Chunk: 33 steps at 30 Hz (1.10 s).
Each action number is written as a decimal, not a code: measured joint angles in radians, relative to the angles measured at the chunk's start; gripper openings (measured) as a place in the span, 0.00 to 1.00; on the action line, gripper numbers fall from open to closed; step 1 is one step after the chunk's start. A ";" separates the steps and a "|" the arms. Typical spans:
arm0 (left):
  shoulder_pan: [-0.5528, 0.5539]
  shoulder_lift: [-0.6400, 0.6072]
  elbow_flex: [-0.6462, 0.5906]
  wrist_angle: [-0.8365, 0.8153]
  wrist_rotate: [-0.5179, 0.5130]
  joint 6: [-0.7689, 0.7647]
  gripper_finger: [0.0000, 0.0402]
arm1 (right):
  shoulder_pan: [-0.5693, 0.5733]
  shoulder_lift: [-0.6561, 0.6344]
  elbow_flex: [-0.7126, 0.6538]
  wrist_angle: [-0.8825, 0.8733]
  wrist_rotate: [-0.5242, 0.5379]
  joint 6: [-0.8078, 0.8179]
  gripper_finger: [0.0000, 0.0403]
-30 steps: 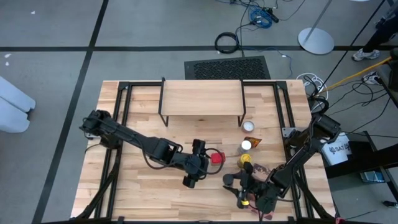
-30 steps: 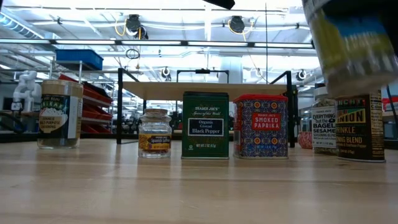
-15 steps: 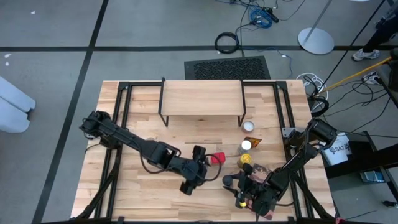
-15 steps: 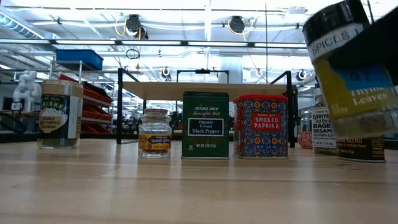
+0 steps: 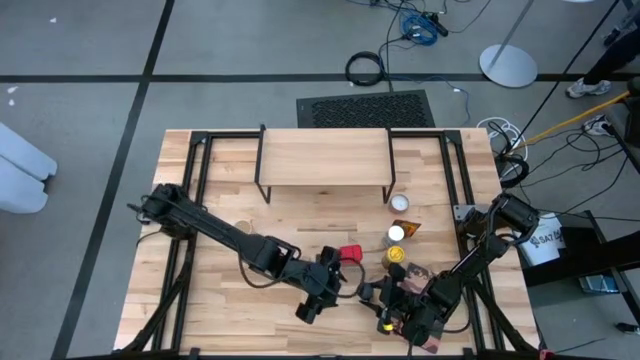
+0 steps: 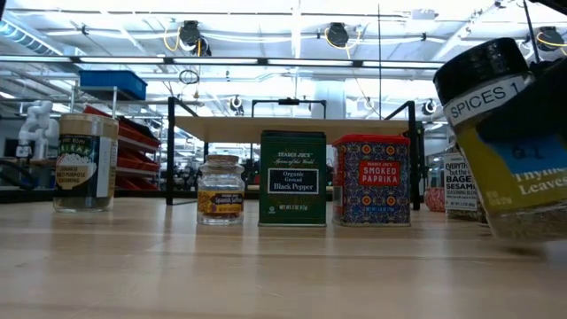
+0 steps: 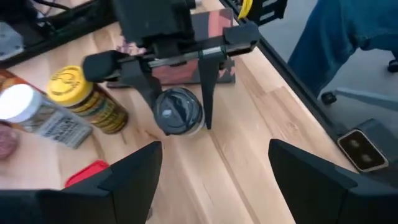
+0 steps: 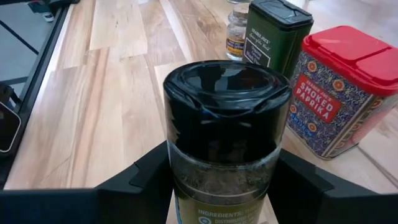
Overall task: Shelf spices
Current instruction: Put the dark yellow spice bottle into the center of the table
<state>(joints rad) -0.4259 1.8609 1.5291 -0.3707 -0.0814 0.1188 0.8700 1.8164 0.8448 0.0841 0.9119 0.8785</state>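
**Thyme jar in hand, shelf waiting bare**

While the right gripper (image 8: 221,186) clasps a black-capped jar (image 8: 225,134) of dried leaves over the front part of the tabletop (image 5: 215,290), just right of the middle, the left gripper (image 5: 318,285) hovers just beside it with its fingers (image 7: 127,180) spread apart and holding nothing. Seen from table level, the jar (image 6: 507,142) hangs tilted, its cap leaning toward the middle of the table and its base at or just above the wood (contact cannot be told).

The jar looks light and rigid, probably clear glass or hard plastic, with a smooth round wall and a glossy label that could slip under a loose pinch. The right fingers (image 8: 146,180) press it from both sides at the body below the cap, which seems the sound place to hold it; the cap alone would be a poorer purchase.

The other spices stand apart on the tabletop: a green pepper tin (image 6: 292,177) beside a red paprika tin (image 6: 373,179), a small saffron jar (image 6: 220,190), a tall jar (image 6: 85,161) off to one side, and yellow-topped (image 5: 397,256) and white-topped (image 5: 400,203) ones near the right arm. A picture-covered book (image 7: 214,46) lies under the right arm's wrist.

The shelf (image 5: 325,157) stands at the far middle, its plank top bare. Open wood lies between it and the jar, though the left arm and the paprika tin crowd the direct line. The front edge of the tabletop is close by.
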 joint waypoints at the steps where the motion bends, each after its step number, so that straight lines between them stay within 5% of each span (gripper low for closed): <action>1: 0.000 0.015 0.000 0.014 0.000 0.000 0.76 | 0.000 0.000 0.000 -0.003 0.000 0.000 0.51; 13: 0.003 0.147 0.000 0.141 0.000 0.003 0.76 | 0.002 0.003 0.000 -0.009 -0.003 0.000 0.54; 21: 0.035 0.150 0.000 0.175 -0.064 0.027 0.76 | 0.003 0.003 0.000 -0.010 -0.003 0.000 0.64; 33: 0.052 0.150 0.000 0.213 -0.044 0.048 0.76 | 0.016 0.001 0.000 0.024 0.032 -0.050 0.65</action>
<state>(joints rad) -0.3738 2.0109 1.5288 -0.1575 -0.1256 0.1665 0.8856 1.8178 0.8448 0.1079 0.9440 0.8286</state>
